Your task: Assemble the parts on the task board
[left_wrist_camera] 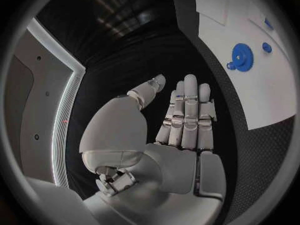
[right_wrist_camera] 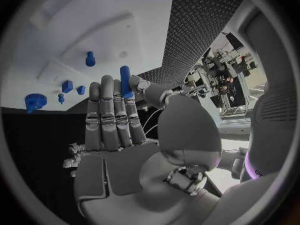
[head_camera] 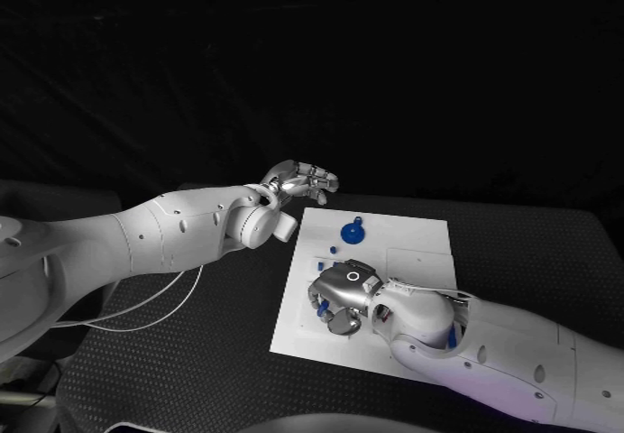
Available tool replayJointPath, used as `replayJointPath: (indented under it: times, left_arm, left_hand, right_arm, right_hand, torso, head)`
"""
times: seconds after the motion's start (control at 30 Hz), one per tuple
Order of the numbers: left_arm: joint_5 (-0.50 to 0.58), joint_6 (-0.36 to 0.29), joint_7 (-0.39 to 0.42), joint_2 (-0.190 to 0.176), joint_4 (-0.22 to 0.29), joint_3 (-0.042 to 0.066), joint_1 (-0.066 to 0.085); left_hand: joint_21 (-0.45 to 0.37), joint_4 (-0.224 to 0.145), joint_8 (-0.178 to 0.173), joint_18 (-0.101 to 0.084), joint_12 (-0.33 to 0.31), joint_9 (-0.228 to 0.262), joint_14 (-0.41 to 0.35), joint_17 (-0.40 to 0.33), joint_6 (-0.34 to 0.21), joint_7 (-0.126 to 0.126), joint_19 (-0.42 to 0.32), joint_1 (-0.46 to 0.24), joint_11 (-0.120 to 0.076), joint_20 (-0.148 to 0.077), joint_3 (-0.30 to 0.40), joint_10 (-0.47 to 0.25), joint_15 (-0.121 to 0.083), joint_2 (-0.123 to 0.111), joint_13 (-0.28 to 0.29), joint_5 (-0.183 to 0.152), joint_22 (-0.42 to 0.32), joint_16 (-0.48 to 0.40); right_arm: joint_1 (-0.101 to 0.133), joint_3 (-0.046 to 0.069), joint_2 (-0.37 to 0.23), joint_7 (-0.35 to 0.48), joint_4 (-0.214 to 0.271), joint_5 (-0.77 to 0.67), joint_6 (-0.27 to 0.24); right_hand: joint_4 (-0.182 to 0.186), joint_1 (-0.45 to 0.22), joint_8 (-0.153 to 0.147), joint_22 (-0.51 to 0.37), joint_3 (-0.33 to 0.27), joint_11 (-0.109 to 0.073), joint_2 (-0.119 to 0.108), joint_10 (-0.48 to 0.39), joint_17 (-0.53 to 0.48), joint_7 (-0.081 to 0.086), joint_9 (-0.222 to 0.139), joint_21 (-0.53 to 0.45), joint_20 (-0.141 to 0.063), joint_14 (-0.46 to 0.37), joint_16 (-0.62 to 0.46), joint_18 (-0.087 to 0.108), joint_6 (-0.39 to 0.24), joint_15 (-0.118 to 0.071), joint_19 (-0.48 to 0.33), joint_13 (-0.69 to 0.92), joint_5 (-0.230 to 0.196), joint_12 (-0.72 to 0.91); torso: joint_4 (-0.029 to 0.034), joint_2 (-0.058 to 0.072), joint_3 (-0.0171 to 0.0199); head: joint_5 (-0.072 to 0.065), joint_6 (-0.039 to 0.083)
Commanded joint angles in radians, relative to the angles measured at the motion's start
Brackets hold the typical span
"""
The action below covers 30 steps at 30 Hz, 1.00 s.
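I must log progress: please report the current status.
Left hand open, off the board. Right hand pinching a blue peg above it. Blue gear seated. Nothing blocking.

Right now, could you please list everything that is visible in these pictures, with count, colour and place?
task board: one, white, in the middle of the table, under the right hand.
blue gear: one, blue, on the far part of the board, near the left hand; a small blue peg stands beside it.
blue pin: one, blue, pinched at the right hand's fingertips, above the board.
other small blue parts: several, blue, standing on the board; exact count unclear.
table: one, black, textured.
left hand: one, silver, fingers straight and holding nothing, beside the board's far corner.
right hand: one, silver, over the board.
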Motion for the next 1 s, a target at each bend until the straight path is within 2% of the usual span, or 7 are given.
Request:
replayJointPath:
  times: [0.03, 0.13, 0.5, 1.0]
  left_arm:
    - [0.006, 0.011, 0.012, 0.003, 0.005, 0.001, 0.002]
    - [0.006, 0.012, 0.012, 0.004, 0.008, 0.001, 0.002]
    - [0.006, 0.014, 0.011, 0.003, 0.009, 0.001, 0.002]
    - [0.006, 0.015, 0.010, 0.002, 0.010, 0.001, 0.002]
  left_hand:
    - [-0.006, 0.005, -0.001, 0.008, -0.001, 0.001, 0.008, 0.001, -0.003, 0.000, 0.009, 0.000, 0.002, 0.000, -0.002, -0.006, 0.002, -0.002, -0.002, 0.004, 0.001, -0.006]
    - [-0.007, 0.005, -0.001, 0.008, -0.001, 0.001, 0.008, 0.001, -0.003, 0.000, 0.009, 0.000, 0.002, 0.000, -0.002, -0.006, 0.002, -0.002, -0.002, 0.004, 0.001, -0.006]
    - [-0.007, 0.006, -0.001, 0.008, -0.001, 0.001, 0.008, 0.002, -0.003, 0.000, 0.009, -0.001, 0.002, 0.000, -0.002, -0.006, 0.002, -0.002, -0.002, 0.004, 0.002, -0.007]
    - [-0.008, 0.007, -0.001, 0.008, -0.001, 0.001, 0.008, 0.004, -0.004, 0.000, 0.009, -0.002, 0.003, 0.001, -0.003, -0.006, 0.002, -0.002, -0.002, 0.004, 0.003, -0.008]
  right_arm:
    - [-0.002, -0.002, 0.005, 0.001, -0.010, -0.031, 0.011]
    - [-0.004, -0.004, 0.006, 0.002, -0.014, -0.031, 0.013]
    - [-0.010, -0.025, 0.010, 0.006, -0.029, -0.029, 0.028]
    - [-0.010, -0.028, 0.011, -0.022, -0.039, -0.053, 0.025]
  right_hand:
    - [0.000, -0.001, 0.005, 0.021, 0.006, -0.016, 0.008, 0.022, 0.001, 0.001, 0.001, 0.007, 0.002, 0.006, 0.003, 0.009, 0.007, -0.001, 0.007, 0.002, 0.006, 0.002]
    - [0.000, -0.001, 0.005, 0.021, 0.006, -0.016, 0.008, 0.022, 0.001, 0.001, 0.001, 0.007, 0.002, 0.006, 0.003, 0.009, 0.007, -0.001, 0.007, 0.002, 0.006, 0.002]
    - [-0.001, -0.002, 0.004, 0.021, 0.007, -0.016, 0.009, 0.022, 0.002, 0.001, 0.002, 0.007, 0.002, 0.007, 0.002, 0.009, 0.007, -0.001, 0.006, 0.003, 0.006, 0.002]
    - [-0.003, -0.004, 0.004, 0.021, 0.007, -0.016, 0.010, 0.022, 0.004, 0.001, 0.002, 0.008, 0.002, 0.007, 0.002, 0.009, 0.007, -0.001, 0.006, 0.004, 0.006, 0.001]
  torso:
    - [-0.0003, 0.000, 0.0012]
    - [-0.0004, 0.000, 0.0014]
    - [-0.0012, 0.000, 0.0016]
    - [-0.0020, -0.001, 0.0014]
  head:
    - [0.004, -0.005]
    - [0.004, -0.006]
    - [0.010, -0.017]
    - [0.014, -0.022]
